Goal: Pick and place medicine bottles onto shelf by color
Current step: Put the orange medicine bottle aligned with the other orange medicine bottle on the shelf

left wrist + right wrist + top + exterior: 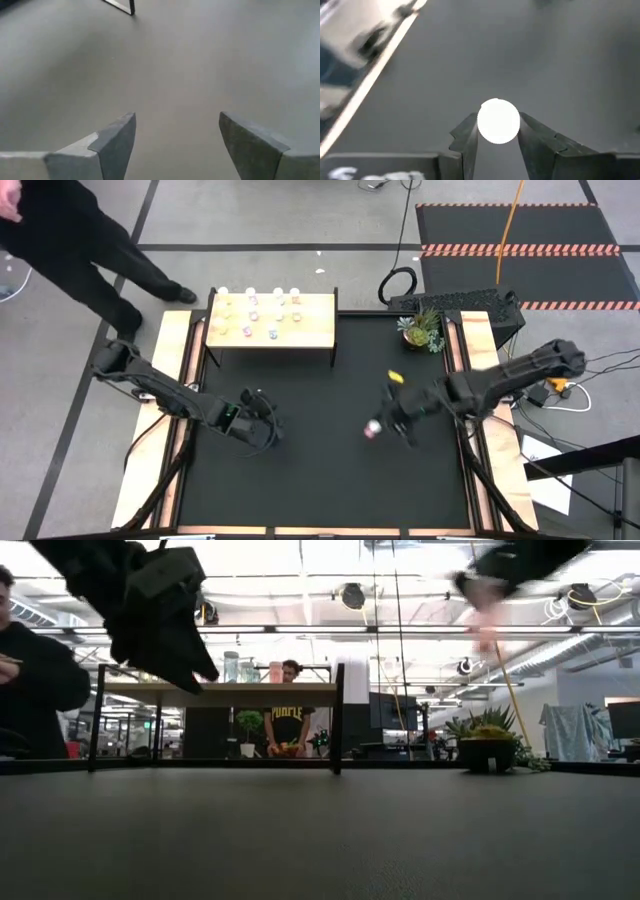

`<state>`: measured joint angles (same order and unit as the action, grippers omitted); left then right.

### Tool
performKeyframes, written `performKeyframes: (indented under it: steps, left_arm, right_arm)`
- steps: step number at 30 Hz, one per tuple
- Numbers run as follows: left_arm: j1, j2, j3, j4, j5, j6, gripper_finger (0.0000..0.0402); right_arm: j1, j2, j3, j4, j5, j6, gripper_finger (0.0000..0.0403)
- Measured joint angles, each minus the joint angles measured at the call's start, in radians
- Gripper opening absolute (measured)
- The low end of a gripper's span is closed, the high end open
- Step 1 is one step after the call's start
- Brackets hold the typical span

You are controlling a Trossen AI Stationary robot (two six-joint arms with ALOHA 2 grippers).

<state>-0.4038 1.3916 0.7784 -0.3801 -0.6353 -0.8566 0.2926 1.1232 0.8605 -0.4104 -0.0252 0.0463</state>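
Observation:
The light-wood shelf (270, 320) with its black frame stands at the table's far side, and several tiny white-capped bottles (272, 308) stand on its board. In the low view the shelf (220, 692) is seen edge-on. My right gripper (380, 427) hangs over the table's middle right, shut on a pink bottle (372, 429). In its wrist view only the bottle's round white cap (498, 121) shows. My left gripper (177, 130) is open above bare mat left of centre (265, 430). A small yellow patch shows up at my right gripper. My right gripper (498, 125) pinches the pink bottle between its two fingers, just under the white cap (498, 107), which faces the wrist camera. The fingers come from above, pointing down. The bottle is lifted clear of the table, and its pinkish body (487, 635) hangs blurred below the fingers.
A small green potted plant (423, 330) sits at the far right corner of the mat, near the right wooden rail (490, 410). A person in dark clothes (70, 250) stands beyond the far left corner. Open dark mat lies between the grippers and the shelf.

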Motion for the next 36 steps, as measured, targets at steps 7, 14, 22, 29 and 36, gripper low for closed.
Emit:
performKeyframes:
  steps: [7, 14, 22, 29, 36]
  left_arm:
    - [0.041, -0.069, -0.072, -0.004, -0.001, 0.078, 0.0285]
    - [0.11, -0.121, -0.103, -0.002, 0.008, 0.264, 0.0285]
    - [0.19, -0.342, -0.31, 0.107, 0.032, 0.356, 0.0285]
    - [0.28, -0.557, -0.457, 0.219, 0.139, 0.393, 0.0285]
    - [0.377, -0.589, -0.459, 0.225, 0.219, 0.518, 0.0285]
  right_arm:
    - [-0.314, 0.202, 0.332, -0.05, -0.083, -0.135, 0.0118]
    - [-0.494, 0.459, 0.69, -0.119, -0.137, -0.167, 0.0118]
    - [-0.595, 0.681, 0.978, -0.19, -0.138, -0.207, 0.0118]
    - [-0.641, 0.841, 1.165, -0.236, -0.14, -0.285, 0.0118]
    - [-0.666, 0.926, 1.235, -0.291, -0.137, -0.317, 0.0118]
